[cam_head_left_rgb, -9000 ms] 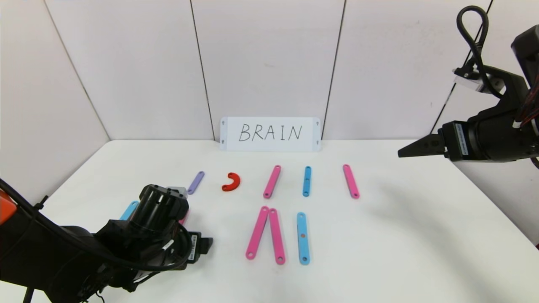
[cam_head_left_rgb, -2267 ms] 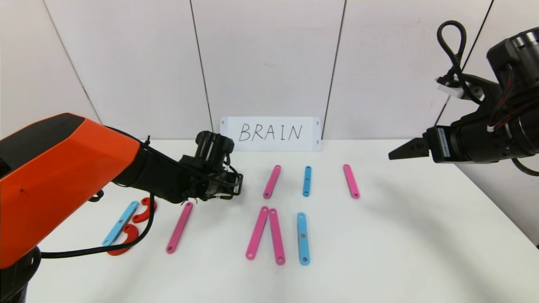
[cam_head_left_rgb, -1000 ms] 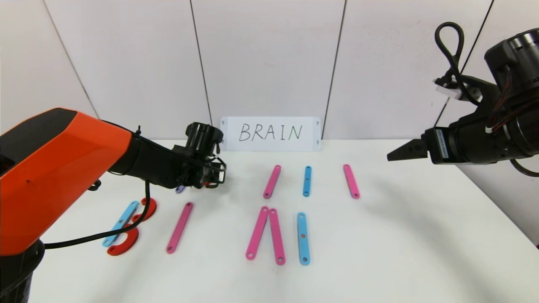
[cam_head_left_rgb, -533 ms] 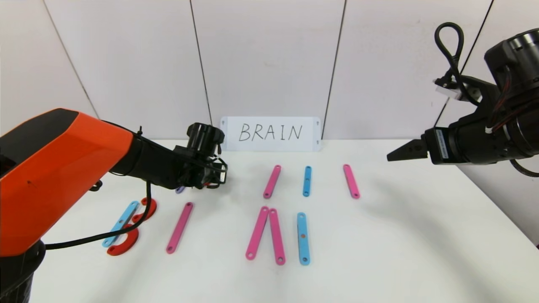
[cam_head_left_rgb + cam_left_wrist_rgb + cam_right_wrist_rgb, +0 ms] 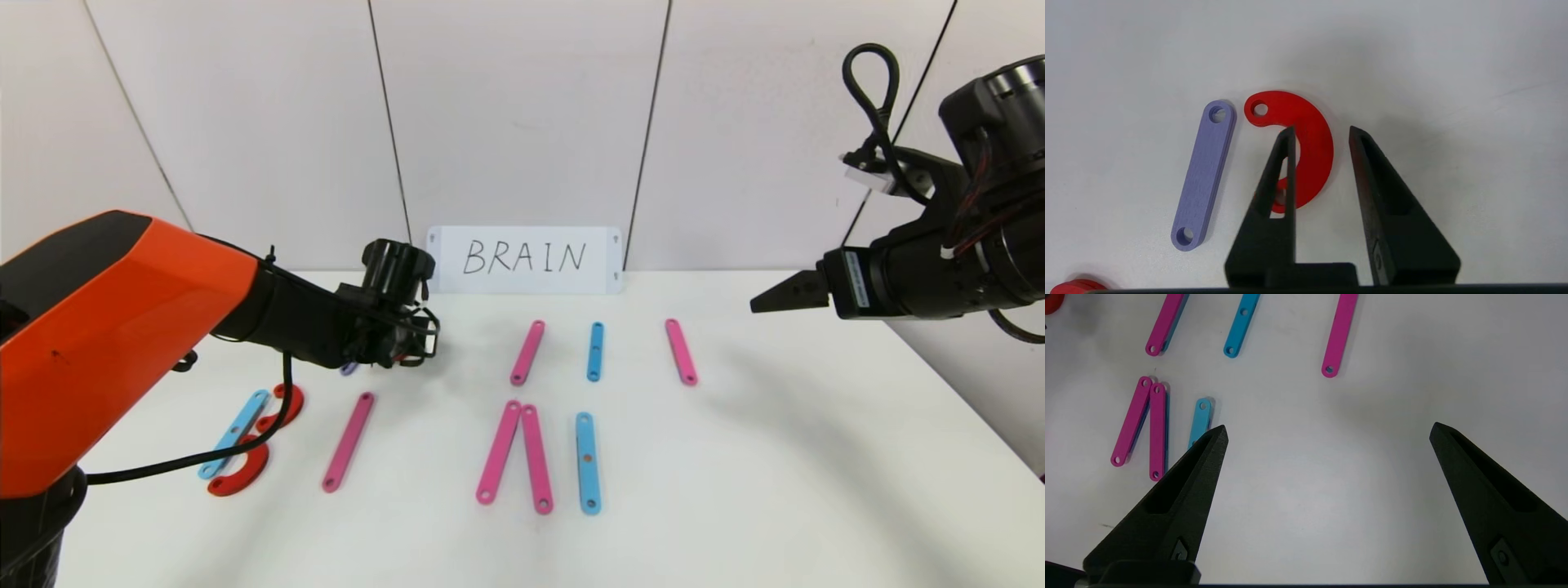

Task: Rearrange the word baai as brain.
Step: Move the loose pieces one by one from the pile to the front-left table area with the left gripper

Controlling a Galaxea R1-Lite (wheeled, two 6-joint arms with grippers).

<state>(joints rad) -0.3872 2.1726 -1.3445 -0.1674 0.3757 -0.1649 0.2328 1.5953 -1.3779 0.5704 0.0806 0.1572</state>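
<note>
My left gripper [image 5: 416, 347] [image 5: 1321, 130] is low over the table at the back left, open a little. A red C-curve [image 5: 1316, 163] lies flat between its fingers; one finger is at the curve's inner edge, the other stands apart from its outer edge. A short purple strip [image 5: 1204, 175] [image 5: 349, 368] lies beside the curve. Nearer me on the left, a blue strip [image 5: 234, 433] with two red curves [image 5: 282, 406] forms a B, and a pink strip [image 5: 349, 441] lies to its right. My right gripper [image 5: 759, 304] [image 5: 1329, 430] hangs wide open and empty, high at the right.
A white card [image 5: 524, 260] handwritten BRAIN leans on the back wall. Mid-table lie two pink strips [image 5: 500, 451] meeting at the top and a blue strip [image 5: 588, 462]. Behind them are a pink strip [image 5: 527, 352], a blue one [image 5: 595, 351] and a pink one [image 5: 680, 351].
The left gripper's jaws have parted from the red C-curve, which now rests on the table beside the purple strip. The arm itself has moved farther back; the right arm is still.
</note>
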